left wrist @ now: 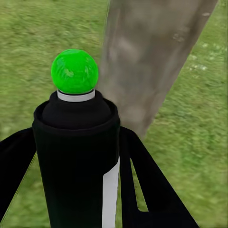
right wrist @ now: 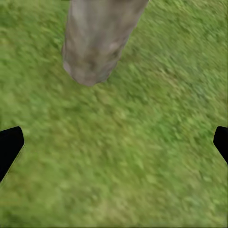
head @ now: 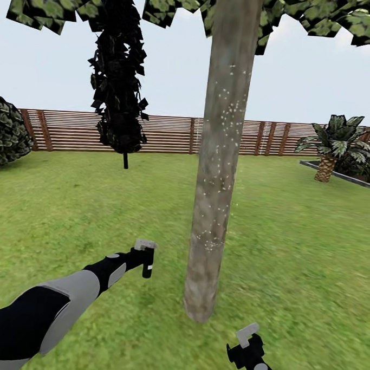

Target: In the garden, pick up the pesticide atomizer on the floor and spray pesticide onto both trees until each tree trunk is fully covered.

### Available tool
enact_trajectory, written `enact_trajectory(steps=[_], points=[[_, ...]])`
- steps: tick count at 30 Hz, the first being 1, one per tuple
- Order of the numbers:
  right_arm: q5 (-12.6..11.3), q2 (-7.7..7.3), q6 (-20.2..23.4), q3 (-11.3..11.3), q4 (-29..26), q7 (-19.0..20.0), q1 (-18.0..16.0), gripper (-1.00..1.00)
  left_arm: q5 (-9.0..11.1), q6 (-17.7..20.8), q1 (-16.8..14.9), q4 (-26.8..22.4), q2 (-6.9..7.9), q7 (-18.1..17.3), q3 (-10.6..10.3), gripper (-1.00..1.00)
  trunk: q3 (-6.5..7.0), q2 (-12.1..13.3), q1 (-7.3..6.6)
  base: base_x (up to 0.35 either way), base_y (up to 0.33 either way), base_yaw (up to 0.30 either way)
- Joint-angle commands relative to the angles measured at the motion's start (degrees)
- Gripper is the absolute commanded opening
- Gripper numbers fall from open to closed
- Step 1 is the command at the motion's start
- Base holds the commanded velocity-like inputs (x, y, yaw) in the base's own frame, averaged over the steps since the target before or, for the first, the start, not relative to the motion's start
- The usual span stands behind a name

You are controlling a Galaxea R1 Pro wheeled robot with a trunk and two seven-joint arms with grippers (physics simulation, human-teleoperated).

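Nearest the camera, the left arm reaches forward over the lawn [head: 65,200]; its left gripper [head: 144,254] is clenched on the atomizer [left wrist: 76,142], whose green dot [left wrist: 74,71] faces the trunk [head: 219,154]. The bottle hangs low, just beside the trunk's lower part and apart from it. The right gripper [head: 246,340] hovers near the trunk's base with fingers spread wide and nothing between them. White specks of pesticide [head: 228,108] dot the upper and middle bark; the lowest stretch above the grass looks bare. Step in hand, by this evidence: spraying the first tree, coverage partial. The next move probably calls for aiming the nozzle at the unspeckled bark low down and around the far side, hidden here. A fence [head: 166,134] closes the background.
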Motion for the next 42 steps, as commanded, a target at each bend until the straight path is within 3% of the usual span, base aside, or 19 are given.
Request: enact_trajectory(steps=[1,7,21,30,42], points=[[0.0,0.0,-0.01,0.0,0.0,0.0,0.05,1.0,0.03,0.0,0.0,-0.01,0.0,-0.01,0.05,-1.0,0.0,0.0,0.0,0.144,0.328,-0.179],[0.0,0.0,-0.02,0.0,0.0,0.08,0.13,1.0,0.03,-0.08,0.0,-0.01,0.0,-0.03,0.05,-1.0,0.0,0.0,0.0,0.039,0.251,-0.264],[0.01,0.0,-0.02,0.0,0.0,0.09,0.18,1.0,0.03,-0.09,0.0,-0.01,-0.06,-0.01,0.05,-1.0,0.0,0.0,0.0,0.001,0.04,-0.272],[0.0,0.0,-0.02,0.0,0.0,0.09,0.21,1.0,0.03,-0.09,0.0,-0.01,-0.07,-0.05,0.05,-1.0,0.0,0.0,0.0,0.0,0.32,-0.028],[0.0,-0.01,-0.02,0.0,0.0,0.09,0.53,1.0,0.06,-0.04,0.0,-0.01,-0.09,-0.24,0.05,-1.0,0.0,0.0,0.0,0.0,0.343,-0.216]])
